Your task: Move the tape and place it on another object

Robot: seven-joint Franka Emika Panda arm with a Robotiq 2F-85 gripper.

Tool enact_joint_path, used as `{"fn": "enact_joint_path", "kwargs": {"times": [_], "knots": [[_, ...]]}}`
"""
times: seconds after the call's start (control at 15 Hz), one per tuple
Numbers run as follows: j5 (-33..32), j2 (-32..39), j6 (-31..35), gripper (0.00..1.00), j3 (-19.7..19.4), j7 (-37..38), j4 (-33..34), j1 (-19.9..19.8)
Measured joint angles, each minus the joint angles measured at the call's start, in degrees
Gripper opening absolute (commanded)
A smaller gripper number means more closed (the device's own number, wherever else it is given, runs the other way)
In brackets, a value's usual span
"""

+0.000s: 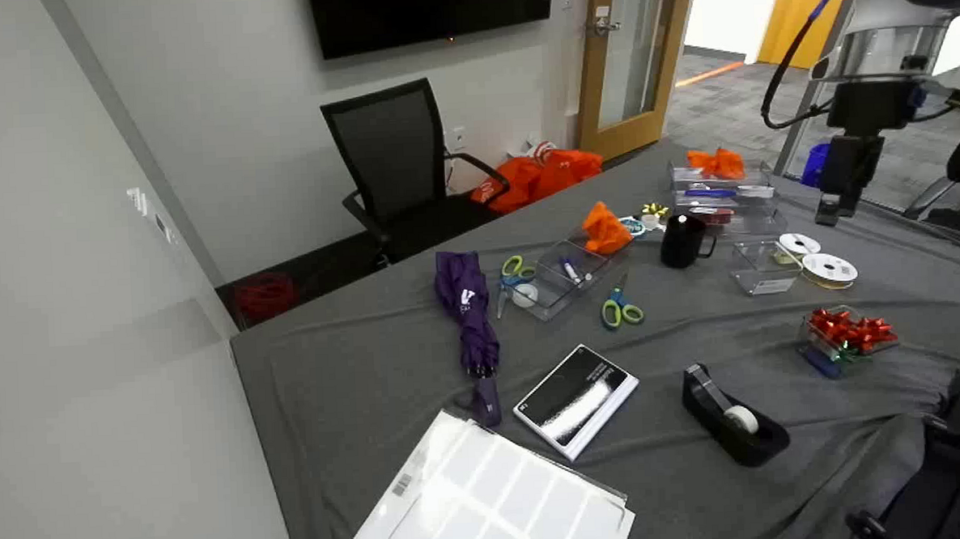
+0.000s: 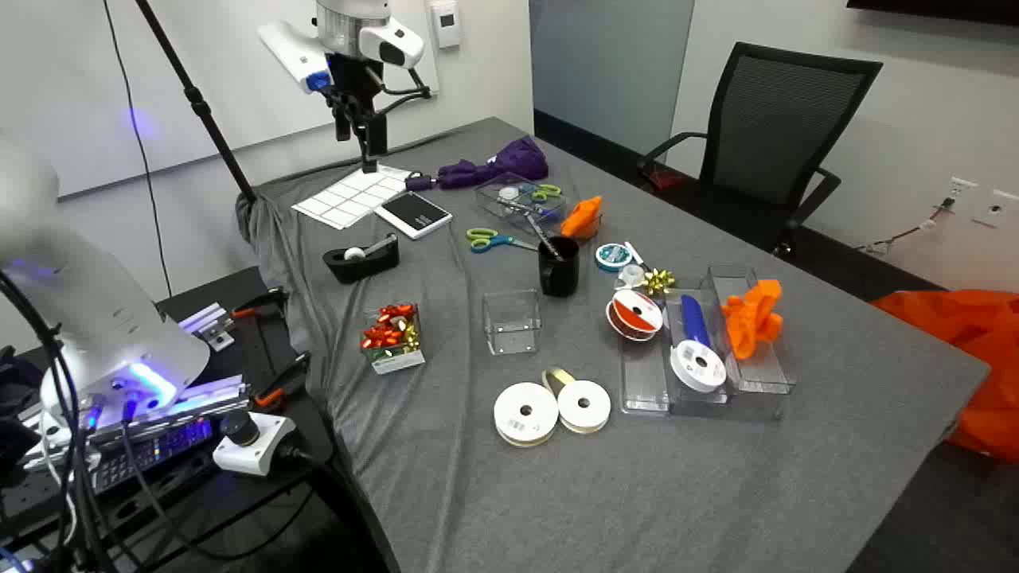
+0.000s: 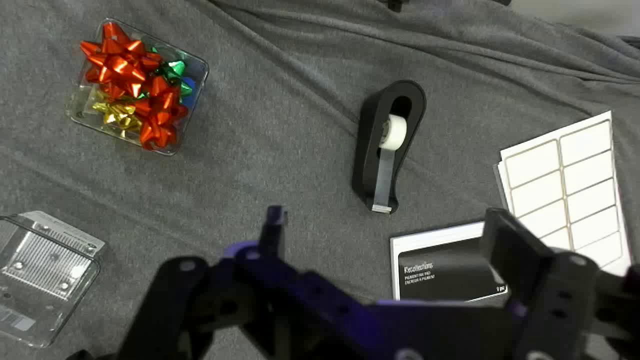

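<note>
Gripper: black, two-fingered, spread wide, empty!
Tape: chunky black plastic dispenser, near robot-side edge of grey cloth-covered worktop!
Box: flat, black-and-white, "Recollections Pigment Ink Pad"!

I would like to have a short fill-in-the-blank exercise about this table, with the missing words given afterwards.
The tape dispenser has a body coloured ___.
In the wrist view, the largest word printed on the ink pad is ___.
The gripper holds nothing; it is ___, not shut.
In both exterior views, the umbrella is coloured ___.

Missing words: black; Recollections; open; purple.
</note>
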Motion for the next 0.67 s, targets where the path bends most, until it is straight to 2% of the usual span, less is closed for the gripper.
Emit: {"fn": "enact_joint_path", "kwargs": {"times": [0.4,0.67], "knots": [[-0.09,0.00,0.00,1.00,0.19,0.04,0.00,-0.10],[-0.59,0.15,1.30,1.00,3.37,5.61,-0.77,-0.21]]}}
